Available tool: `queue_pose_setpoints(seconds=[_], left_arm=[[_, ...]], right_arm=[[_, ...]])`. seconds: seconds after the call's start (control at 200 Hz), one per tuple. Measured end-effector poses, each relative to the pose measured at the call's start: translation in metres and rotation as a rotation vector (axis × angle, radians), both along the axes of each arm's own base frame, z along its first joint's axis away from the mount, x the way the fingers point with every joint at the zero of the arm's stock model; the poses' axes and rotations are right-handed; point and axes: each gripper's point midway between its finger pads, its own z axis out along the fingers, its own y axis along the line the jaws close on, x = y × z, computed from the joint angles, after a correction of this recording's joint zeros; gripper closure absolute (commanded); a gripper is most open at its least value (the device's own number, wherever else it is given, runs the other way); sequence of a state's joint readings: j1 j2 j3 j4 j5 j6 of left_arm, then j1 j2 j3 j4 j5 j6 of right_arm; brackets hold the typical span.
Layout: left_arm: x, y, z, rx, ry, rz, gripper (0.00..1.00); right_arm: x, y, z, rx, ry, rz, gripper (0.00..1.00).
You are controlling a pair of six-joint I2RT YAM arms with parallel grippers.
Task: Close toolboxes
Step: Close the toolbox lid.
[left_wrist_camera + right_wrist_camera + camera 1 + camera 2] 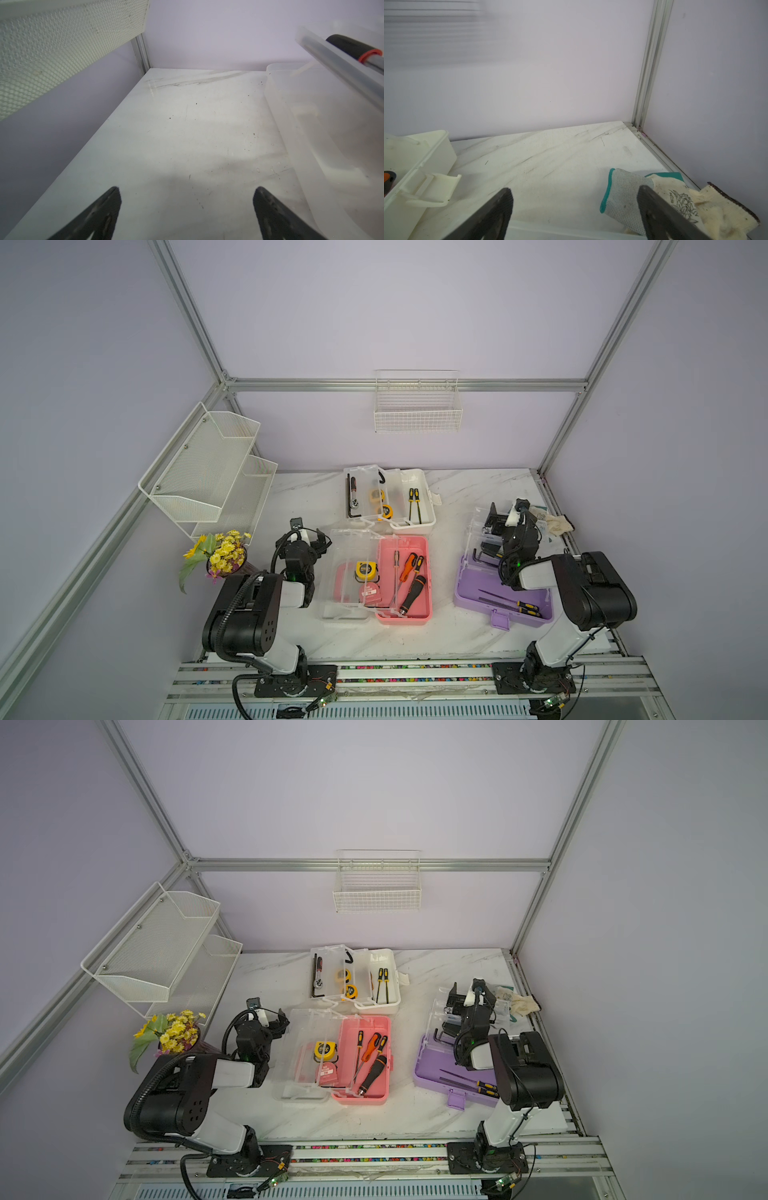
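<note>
Three toolboxes lie open on the marble table in both top views. The white toolbox (409,477) (386,959) is at the back, the pink toolbox (387,556) (348,1038) in the middle, and the purple toolbox (469,593) (430,1073) on the right. Each clear lid is swung back, and tools lie inside. My left gripper (318,540) (187,189) is open and empty beside the pink box's clear lid (324,128). Over the purple box's raised lid, my right gripper (507,509) (574,188) is open and empty. The white toolbox (425,153) shows in the right wrist view.
A vase of yellow flowers (222,556) stands left of the left arm. A white mesh shelf (208,472) hangs on the left wall and a wire basket (417,406) on the back wall. Work gloves (548,522) (627,197) lie at the table's right edge.
</note>
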State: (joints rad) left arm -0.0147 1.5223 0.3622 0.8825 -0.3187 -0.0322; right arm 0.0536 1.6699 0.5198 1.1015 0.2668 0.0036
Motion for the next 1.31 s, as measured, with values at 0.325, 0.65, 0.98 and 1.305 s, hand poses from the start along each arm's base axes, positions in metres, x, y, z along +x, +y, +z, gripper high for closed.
queue_pose_setpoints(seconds=[0.325, 0.65, 0.98, 1.305], left_arm=[[-0.003, -0.002, 0.057, -0.091, -0.007, 0.063, 0.0], [-0.034, -0.029, 0.054, -0.36, 0.118, 0.048, 0.09], [-0.097, -0.054, 0.03, -0.543, 0.334, -0.001, 0.3], [-0.13, -0.066, 0.018, -0.665, 0.387, -0.013, 0.44]], right_arm=[[0.003, -0.018, 0.038, 0.128, 0.129, -0.13, 0.03], [0.002, 0.007, 0.066, 0.348, 0.245, -0.035, 0.03], [-0.006, 0.058, 0.044, 0.395, 0.399, 0.152, 0.06], [-0.012, 0.1, 0.047, 0.367, 0.44, 0.296, 0.03]])
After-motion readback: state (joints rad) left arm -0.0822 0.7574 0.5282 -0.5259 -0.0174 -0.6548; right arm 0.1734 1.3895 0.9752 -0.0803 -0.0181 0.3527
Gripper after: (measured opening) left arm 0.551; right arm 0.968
